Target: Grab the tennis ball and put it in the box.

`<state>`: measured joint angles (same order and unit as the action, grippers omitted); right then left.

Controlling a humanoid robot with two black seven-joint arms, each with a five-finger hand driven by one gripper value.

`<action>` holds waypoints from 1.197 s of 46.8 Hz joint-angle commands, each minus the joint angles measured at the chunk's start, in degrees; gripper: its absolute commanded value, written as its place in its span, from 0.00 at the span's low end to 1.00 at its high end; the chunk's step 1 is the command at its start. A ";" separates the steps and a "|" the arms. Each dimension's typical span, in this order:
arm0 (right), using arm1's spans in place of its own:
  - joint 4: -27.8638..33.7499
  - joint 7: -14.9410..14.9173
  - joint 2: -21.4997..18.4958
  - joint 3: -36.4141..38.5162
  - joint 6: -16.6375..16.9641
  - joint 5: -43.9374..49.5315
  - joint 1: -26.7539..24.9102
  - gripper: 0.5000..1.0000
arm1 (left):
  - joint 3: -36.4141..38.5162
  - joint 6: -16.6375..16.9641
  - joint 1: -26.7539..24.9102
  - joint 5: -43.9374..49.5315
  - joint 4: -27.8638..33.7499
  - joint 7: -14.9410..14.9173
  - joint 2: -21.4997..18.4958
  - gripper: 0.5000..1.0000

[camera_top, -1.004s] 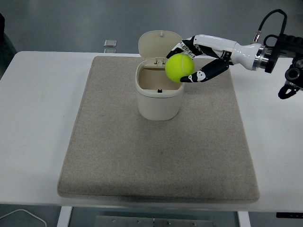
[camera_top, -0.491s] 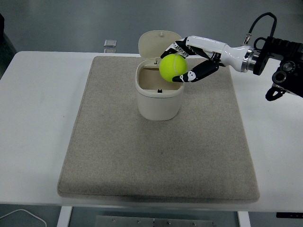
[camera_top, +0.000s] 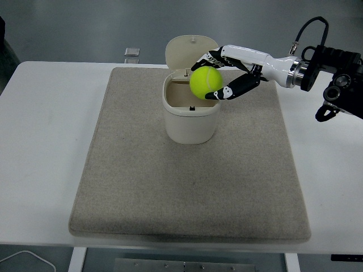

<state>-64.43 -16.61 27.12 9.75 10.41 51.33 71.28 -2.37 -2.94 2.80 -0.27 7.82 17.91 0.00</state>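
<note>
A grey mat (camera_top: 187, 175) covers the white table (camera_top: 39, 147). On its far half stands the cream box (camera_top: 191, 116), lid (camera_top: 190, 52) tipped open behind. Above the box's right rim, the right hand (camera_top: 229, 71) holds the tennis ball (camera_top: 206, 83), fingers (camera_top: 207, 56) curled over it, thumb beneath

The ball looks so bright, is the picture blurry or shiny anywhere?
Head view: the ball is sharp and evenly lit, no glare, held in the right hand over the box. Only soft shadows lie on the mat. The edges look a bit curved.
</note>
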 commanded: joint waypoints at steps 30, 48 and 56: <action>-0.43 -0.44 1.53 0.53 2.86 -3.25 0.00 0.72 | 0.00 -0.04 0.01 0.00 0.00 0.02 0.00 0.98; -0.26 -0.09 7.06 1.67 16.48 -10.20 -0.09 0.72 | 0.00 0.04 -0.08 0.00 0.00 0.02 0.00 0.98; 1.32 0.00 8.65 1.41 18.07 -17.48 -1.58 0.72 | 0.00 -0.04 0.01 0.00 0.00 0.02 0.00 0.98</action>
<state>-63.87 -16.66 35.26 11.18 27.95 37.24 70.63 -2.37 -2.97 2.81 -0.28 7.82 17.93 0.00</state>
